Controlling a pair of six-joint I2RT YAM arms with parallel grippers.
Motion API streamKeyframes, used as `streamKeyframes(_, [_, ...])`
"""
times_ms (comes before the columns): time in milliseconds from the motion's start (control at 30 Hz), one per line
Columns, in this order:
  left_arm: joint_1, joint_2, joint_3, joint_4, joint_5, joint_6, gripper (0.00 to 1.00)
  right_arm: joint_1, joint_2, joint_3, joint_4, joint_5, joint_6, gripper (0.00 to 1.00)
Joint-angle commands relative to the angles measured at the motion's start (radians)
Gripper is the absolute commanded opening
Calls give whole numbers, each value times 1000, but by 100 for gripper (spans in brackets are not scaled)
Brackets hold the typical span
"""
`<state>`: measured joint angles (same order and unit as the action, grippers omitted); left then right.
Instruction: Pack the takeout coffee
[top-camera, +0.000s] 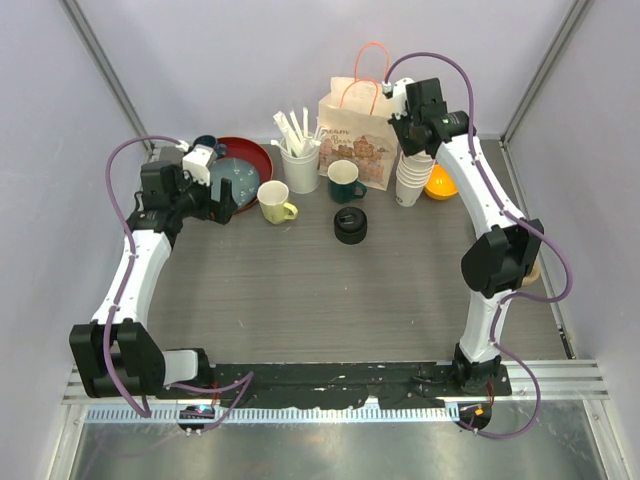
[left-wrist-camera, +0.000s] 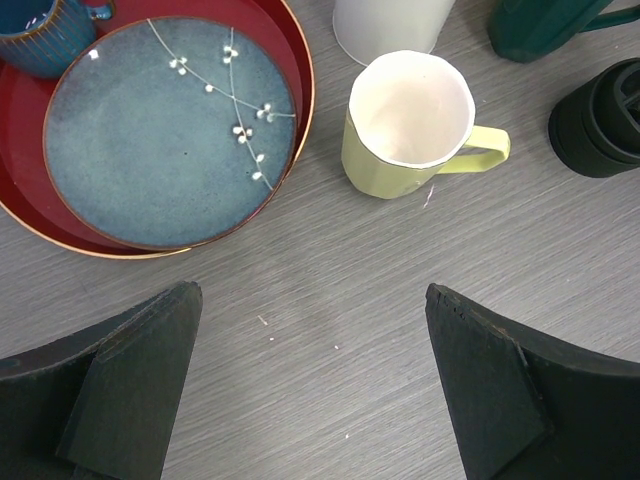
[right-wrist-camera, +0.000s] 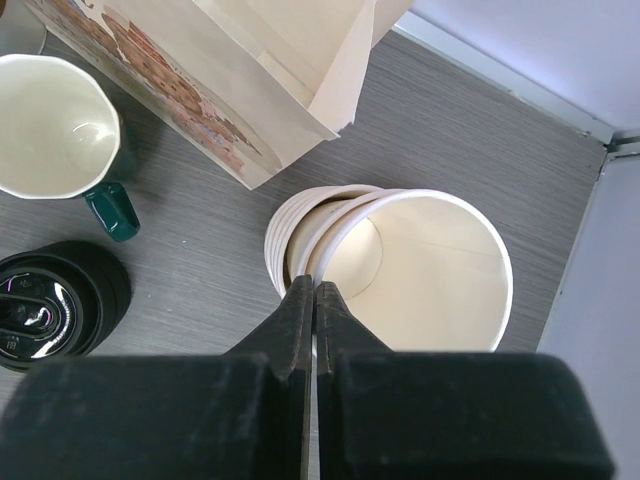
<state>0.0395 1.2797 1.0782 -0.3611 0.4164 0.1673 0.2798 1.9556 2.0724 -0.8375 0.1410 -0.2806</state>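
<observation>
Right claw (right-wrist-camera: 314, 292) pinched shut on the rim of the top paper cup (right-wrist-camera: 430, 270) of the stack. Left claw (left-wrist-camera: 312, 320) spread wide, empty, near yellow mug (left-wrist-camera: 400, 130).

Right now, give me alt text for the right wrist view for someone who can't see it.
The right claw is shut on the rim of the top paper cup of a lidless stack. A paper bag stands behind; a green mug and stack of black cup lids sit left.
</observation>
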Motion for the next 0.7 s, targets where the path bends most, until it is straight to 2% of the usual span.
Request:
streamKeyframes(0, [-6,-37,-3,4,27,20,99,4,-84,40,46,32,-32,1])
streamKeyframes(333, [-6,-45,-1,-6,35,31,99,10,-80,2,43,51,-43,1])
streamKeyframes(667, [-6,-48,11,-24,42,37,100,29,-155,23,94,83,-65,1])
